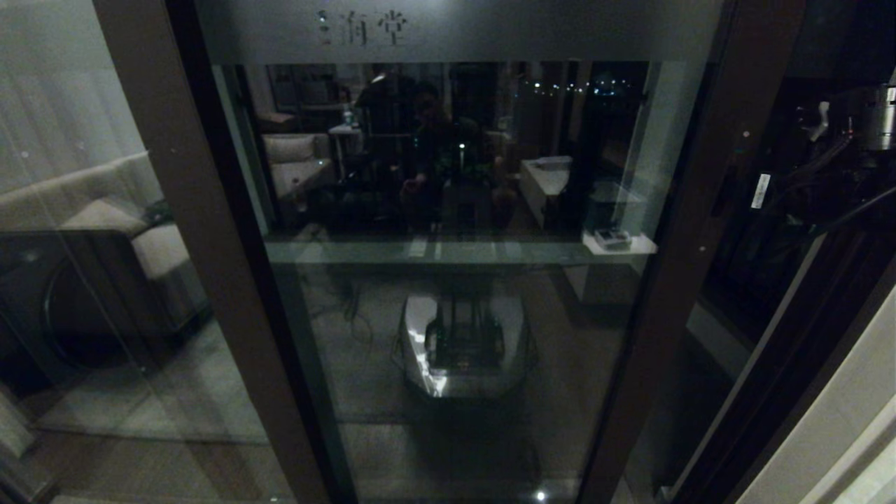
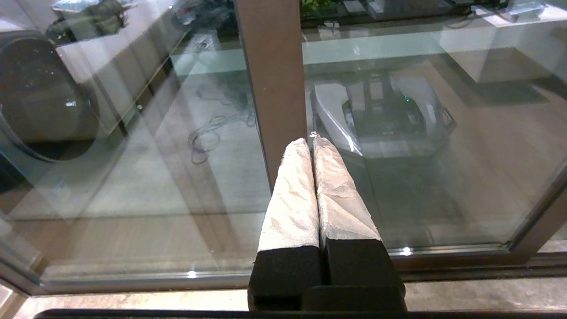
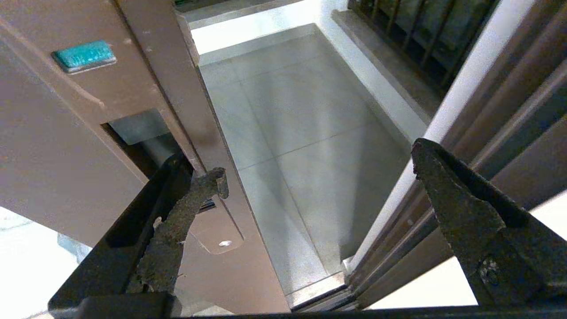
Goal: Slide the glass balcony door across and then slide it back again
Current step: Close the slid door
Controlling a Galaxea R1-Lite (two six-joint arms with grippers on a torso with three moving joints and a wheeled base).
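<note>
The glass balcony door [image 1: 455, 315] fills the middle of the head view, with a frosted band with characters [image 1: 455, 28] across its top. Its right stile [image 1: 689, 210] stands away from the jamb, leaving a dark gap. My right arm [image 1: 840, 161] reaches in at the upper right. In the right wrist view my right gripper [image 3: 316, 166] is open. One fingertip [image 3: 217, 177] lies at the door stile [image 3: 177, 88] by the recessed handle [image 3: 141, 133]; the other finger [image 3: 443, 186] is out by the jamb. My left gripper [image 2: 310, 141] is shut and empty, low before a brown post [image 2: 270, 79].
Pale balcony floor tiles [image 3: 301, 133] show through the gap, with a barred window [image 3: 412, 26] beyond. The jamb rails [image 3: 487, 133] and the bottom track [image 3: 319, 288] bound the opening. A fixed glass panel [image 1: 84, 280] showing a sofa stands on the left.
</note>
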